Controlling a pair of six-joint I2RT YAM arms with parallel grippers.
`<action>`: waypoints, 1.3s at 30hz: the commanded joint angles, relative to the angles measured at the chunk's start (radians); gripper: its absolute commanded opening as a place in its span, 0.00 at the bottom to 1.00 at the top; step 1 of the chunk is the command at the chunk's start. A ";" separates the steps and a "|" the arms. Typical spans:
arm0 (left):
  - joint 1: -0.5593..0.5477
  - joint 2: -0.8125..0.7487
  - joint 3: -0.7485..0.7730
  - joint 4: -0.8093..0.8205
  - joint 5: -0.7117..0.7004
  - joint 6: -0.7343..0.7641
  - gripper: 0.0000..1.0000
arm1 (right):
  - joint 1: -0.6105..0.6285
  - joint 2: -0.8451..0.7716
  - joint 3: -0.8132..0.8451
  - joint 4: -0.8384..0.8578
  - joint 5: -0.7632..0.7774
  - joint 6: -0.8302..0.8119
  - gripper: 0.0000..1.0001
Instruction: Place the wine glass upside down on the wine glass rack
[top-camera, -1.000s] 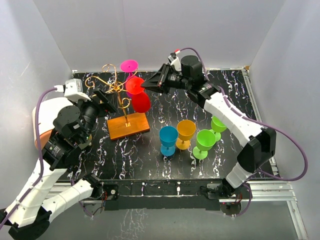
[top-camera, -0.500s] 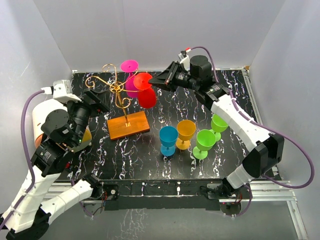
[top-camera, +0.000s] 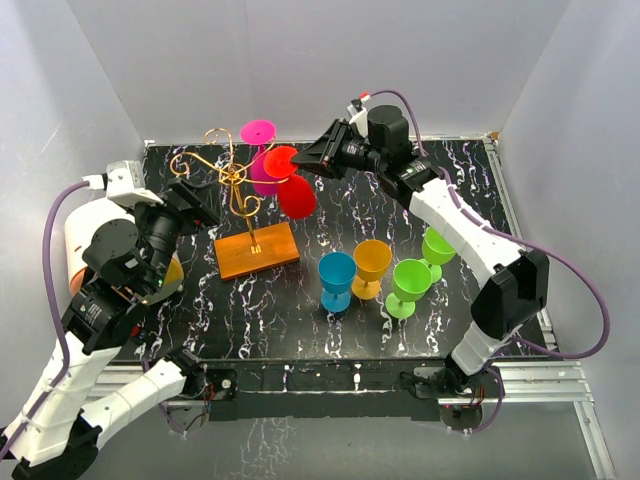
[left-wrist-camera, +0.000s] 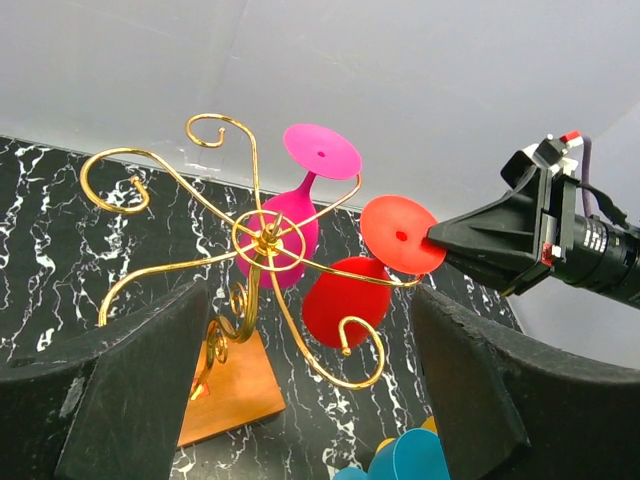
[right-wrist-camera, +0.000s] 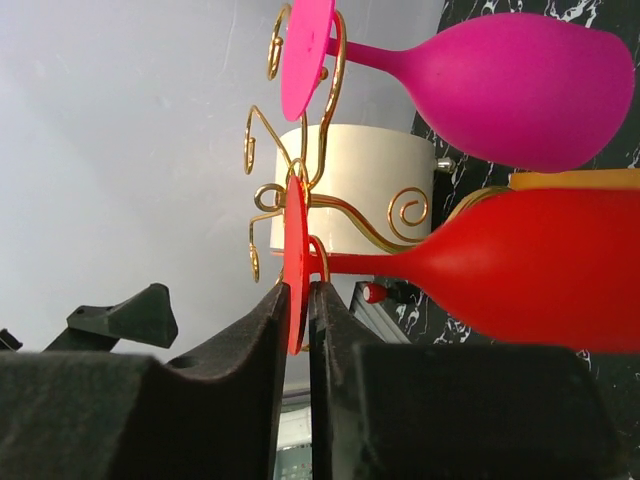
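Your left arm is folded up over the near-left corner of the table. Its wrist sits above the left edge, and the left gripper points toward the far right with its jaws spread wide and nothing between them. Your right arm rises from the near edge on the right, bends at the elbow, and stretches toward the middle of the far edge. The right gripper faces left and pinches the foot of the red wine glass between nearly closed fingers.
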 joint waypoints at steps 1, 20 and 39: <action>-0.003 -0.019 0.007 -0.003 -0.020 0.007 0.81 | -0.002 0.021 0.083 0.018 -0.022 -0.044 0.16; -0.003 0.017 -0.017 0.074 0.504 0.125 0.91 | -0.006 -0.062 0.026 0.038 0.063 -0.112 0.72; -0.003 0.062 -0.085 0.220 0.954 0.080 0.96 | 0.106 -0.487 -0.339 -0.295 0.423 -0.481 0.60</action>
